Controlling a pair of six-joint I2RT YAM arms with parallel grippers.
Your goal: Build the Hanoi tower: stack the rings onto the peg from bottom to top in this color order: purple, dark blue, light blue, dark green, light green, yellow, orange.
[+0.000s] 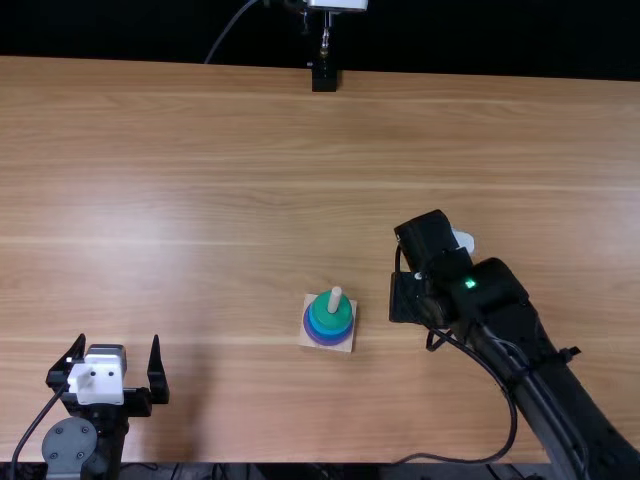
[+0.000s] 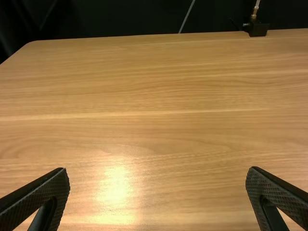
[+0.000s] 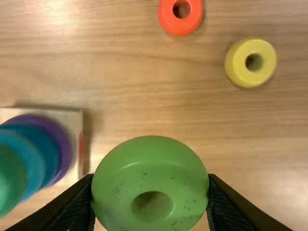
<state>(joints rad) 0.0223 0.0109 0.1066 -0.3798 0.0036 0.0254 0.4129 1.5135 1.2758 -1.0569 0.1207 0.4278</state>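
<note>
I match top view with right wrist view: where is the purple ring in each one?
Top view: near the centre, a little lower, the purple ring is at the bottom of the stack on the peg.
Right wrist view: it curves around the blue rings, beside the light green ring held by the right gripper.
Shared landmark: the pale square base under it.

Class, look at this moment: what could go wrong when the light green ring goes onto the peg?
The light green ring in the right hand is off to one side of the peg, not over it; poorly lined up, its hole might miss the peg's tip. Pinched only at its sides, it could tilt or slip.
</note>
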